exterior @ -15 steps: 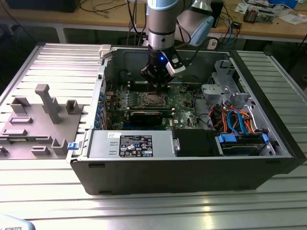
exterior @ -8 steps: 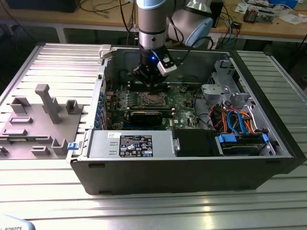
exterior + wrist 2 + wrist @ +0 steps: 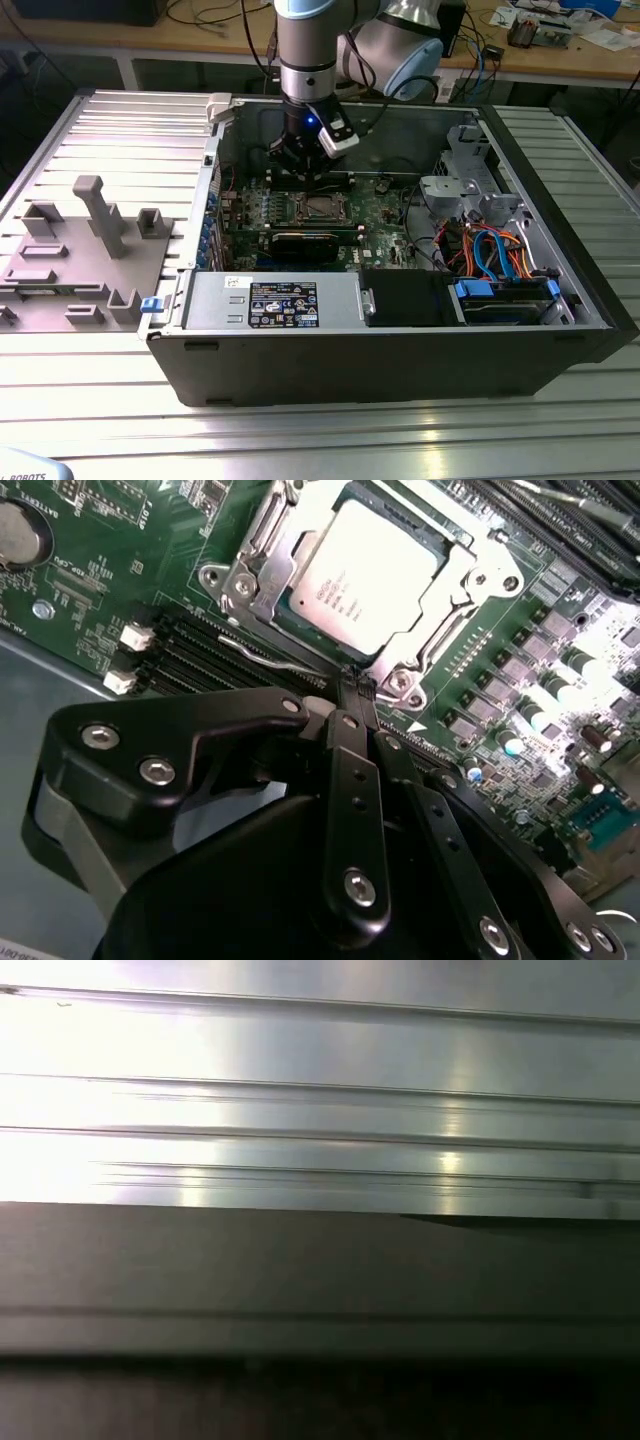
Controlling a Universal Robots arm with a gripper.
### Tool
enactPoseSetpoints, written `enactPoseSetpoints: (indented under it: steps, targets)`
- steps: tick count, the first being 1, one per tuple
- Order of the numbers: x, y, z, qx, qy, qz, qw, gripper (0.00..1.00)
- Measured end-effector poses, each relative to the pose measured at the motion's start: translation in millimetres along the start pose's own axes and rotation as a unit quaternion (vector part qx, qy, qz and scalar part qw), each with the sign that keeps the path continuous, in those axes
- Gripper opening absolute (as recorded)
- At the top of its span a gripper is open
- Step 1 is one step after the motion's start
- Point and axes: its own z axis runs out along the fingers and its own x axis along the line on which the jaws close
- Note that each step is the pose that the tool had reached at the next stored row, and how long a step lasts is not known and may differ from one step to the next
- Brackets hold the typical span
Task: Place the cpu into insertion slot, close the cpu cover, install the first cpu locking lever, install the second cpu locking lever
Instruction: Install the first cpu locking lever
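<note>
Green board (image 3: 120, 570) fills the open computer case (image 3: 560, 330). The silvery cpu cover (image 3: 440, 590) lies shut over the insertion slot, and the cpu (image 3: 365, 565) sits inside. It looks thin, light and easy to scratch, so its edges seem safest. The gripper (image 3: 358, 685) points down beside the slot, fingers pinched together, holding nothing.

I see the cpu (image 3: 372, 565) with its matt silvery metal face, the cpu cover (image 3: 262, 555) shiny metal, the gripper (image 3: 357, 692) glossy black.

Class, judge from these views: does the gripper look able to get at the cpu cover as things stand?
Probably yes. The gripper sits just beside the cpu cover, jaws together, with nothing between them.
</note>
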Motion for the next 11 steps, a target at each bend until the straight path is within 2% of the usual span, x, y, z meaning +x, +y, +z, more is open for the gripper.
enactPoseSetpoints:
  steps: [5,11]
  targets:
    - [-1.2,-0.1,0.3,0.0000,0.0000,0.000,1.00000,0.11]
    - [-8.6,-0.8,1.6,0.0000,0.0017,0.000,1.00000,0.11]
